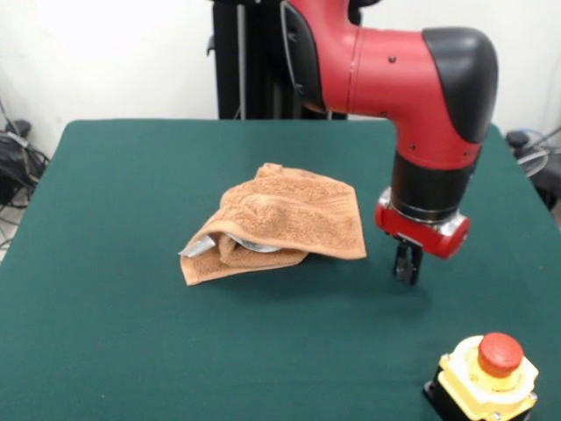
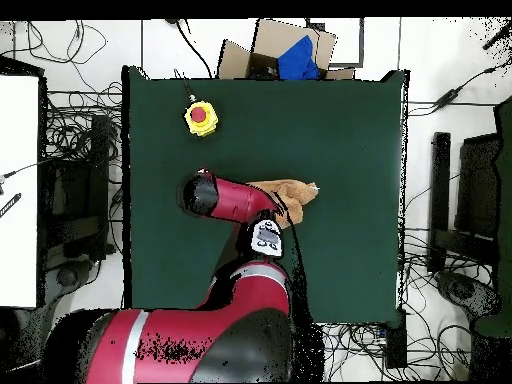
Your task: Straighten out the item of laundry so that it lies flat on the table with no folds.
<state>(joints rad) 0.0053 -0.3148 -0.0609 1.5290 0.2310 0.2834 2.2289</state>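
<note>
Light orange-tan terry-cloth towel [image 1: 285,219] sits bunched mid-bench, folded over itself: top layer draped across, lower flap sticking out at its left-near corner in the front view, with a small white-grey tag [image 1: 200,246] poking from the fold. Not flat, several layers stacked.

Dark green felt-covered bench [image 1: 114,333] has plenty of bare room on every side of the towel.

Red and black arm's gripper [image 1: 407,263] hangs just right of the towel in the front view, tips low over the felt, apart from the cloth. Fingers look drawn narrow and hold nothing, though they are small and dark. Overhead, the arm covers part of the towel; much of it shows past the arm.

Yellow box with a red emergency-stop button [image 1: 487,374] sits at the near right corner in the front view, well apart from the towel.

Step, as I read it: between grasps, gripper shut and empty beside the towel. Unfolding not done.

Next move needs: spread the fingers, shift left onto the top layer's edge, pinch one layer only, then lift and drag outward to peel the fold open. Risk: grabbing both layers just moves the whole bundle.
</note>
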